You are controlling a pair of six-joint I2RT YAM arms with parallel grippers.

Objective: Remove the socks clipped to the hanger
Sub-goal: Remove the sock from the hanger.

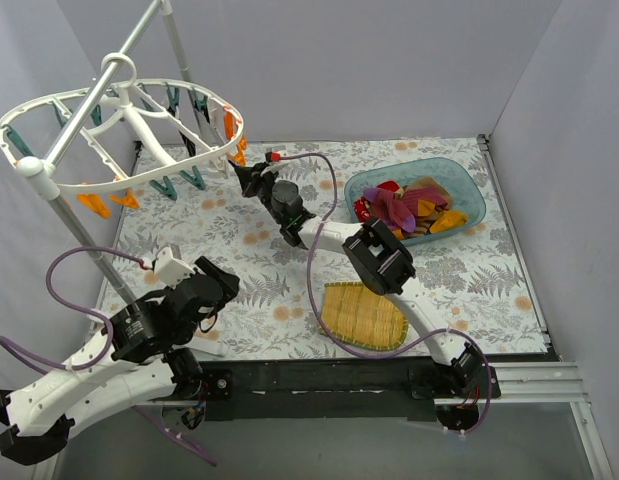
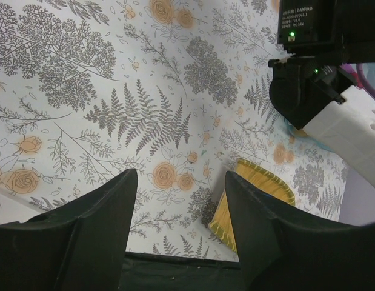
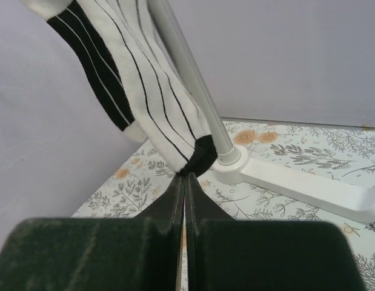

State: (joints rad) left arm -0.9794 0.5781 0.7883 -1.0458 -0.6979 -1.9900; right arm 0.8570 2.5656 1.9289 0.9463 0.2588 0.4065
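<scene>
Right wrist view: my right claw (image 3: 185, 182) is pressed together on the black toe of the striped sock (image 3: 145, 79). It hangs beside the pole (image 3: 193, 85) from the hanger (image 1: 129, 182), over the desk's (image 1: 469, 270) far left corner, ready for pulling off. My left claw (image 2: 181, 206) is spread, empty.

A cloth printed with grey ferns and orange roses (image 1: 239, 215) covers the table. On its far right part sits a see-through teal tub (image 1: 467, 178). A yellow woven mat (image 1: 362, 315) with a dark striped edge lies near the front, about midway across. A grey-white pole stand (image 1: 84, 235) rises at the left, and its flat white foot (image 3: 296, 182) rests on the cloth close to a wall. Plain grey walls (image 1: 389, 60) close in three sides.
</scene>
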